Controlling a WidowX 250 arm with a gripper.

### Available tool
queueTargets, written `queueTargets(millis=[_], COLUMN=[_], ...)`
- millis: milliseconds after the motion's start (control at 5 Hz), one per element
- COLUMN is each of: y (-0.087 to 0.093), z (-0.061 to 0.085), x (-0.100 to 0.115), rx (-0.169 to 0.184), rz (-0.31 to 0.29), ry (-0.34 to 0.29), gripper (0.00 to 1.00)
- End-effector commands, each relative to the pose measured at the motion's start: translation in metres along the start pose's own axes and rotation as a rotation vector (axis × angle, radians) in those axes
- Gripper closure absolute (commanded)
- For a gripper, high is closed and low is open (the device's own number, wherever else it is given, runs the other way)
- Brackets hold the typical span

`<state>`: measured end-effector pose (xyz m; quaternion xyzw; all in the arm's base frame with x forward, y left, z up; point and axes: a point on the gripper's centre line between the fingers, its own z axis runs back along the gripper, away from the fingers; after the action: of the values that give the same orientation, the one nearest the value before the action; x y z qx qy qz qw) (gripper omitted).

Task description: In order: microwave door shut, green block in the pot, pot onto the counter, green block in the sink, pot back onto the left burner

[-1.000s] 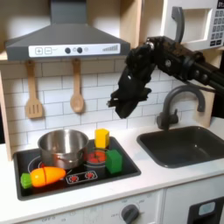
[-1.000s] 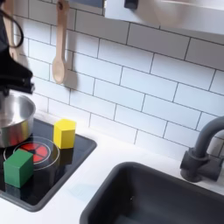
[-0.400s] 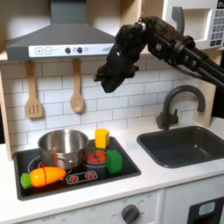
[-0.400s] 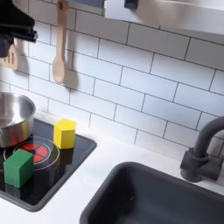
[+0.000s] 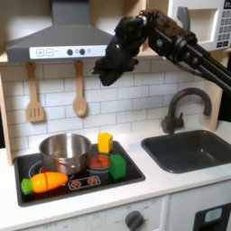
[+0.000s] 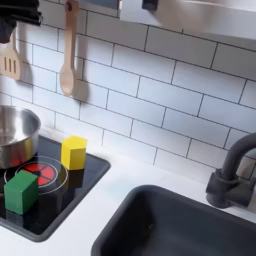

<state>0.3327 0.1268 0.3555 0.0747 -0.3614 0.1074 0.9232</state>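
In the first exterior view my gripper [image 5: 106,72] hangs in the air in front of the tiled wall, just under the range hood's right end and well above the cooktop. It holds nothing, and its fingers are too dark to make out. The shiny pot [image 5: 65,152] [image 6: 14,135] sits on the left burner [image 5: 41,167]. On the cooktop's right side, the green block [image 5: 118,166] [image 6: 21,190] rests in front of a yellow block [image 5: 105,142] [image 6: 73,152]. The microwave door [image 5: 209,27] at the top right looks flush, its dark handle [image 5: 183,22] upright. The sink [image 5: 191,150] [image 6: 190,225] is set in the white counter [image 5: 176,183].
An orange carrot toy [image 5: 47,182] lies on the cooktop's front left corner. A wooden spatula [image 5: 34,95] and spoon [image 5: 79,90] [image 6: 68,50] hang on the wall. The arched faucet [image 5: 183,106] [image 6: 232,172] stands behind the sink. The hood [image 5: 63,41] overhangs the pot.
The gripper has risen from faucet height and swung toward the first exterior view's left, to just under the hood's right end. It still shows at the second exterior view's top left corner. Nothing else moved.
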Motion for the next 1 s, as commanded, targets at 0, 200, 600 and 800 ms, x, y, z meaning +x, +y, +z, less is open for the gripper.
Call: queueTargets(millis=[0,200,600,800], y=[0.005,0.005,0.004,0.007], z=[-0.001,-0.004,-0.008,-0.006], x=[0.021,0.027,0.041,0.052], rx=[0.011,0.010,0.009,0.018], rz=[-0.012,-0.013,-0.008,-0.014], ry=[-0.054,-0.062,-0.089,-0.121], gripper=[1.00,1.00,1.00,1.00])
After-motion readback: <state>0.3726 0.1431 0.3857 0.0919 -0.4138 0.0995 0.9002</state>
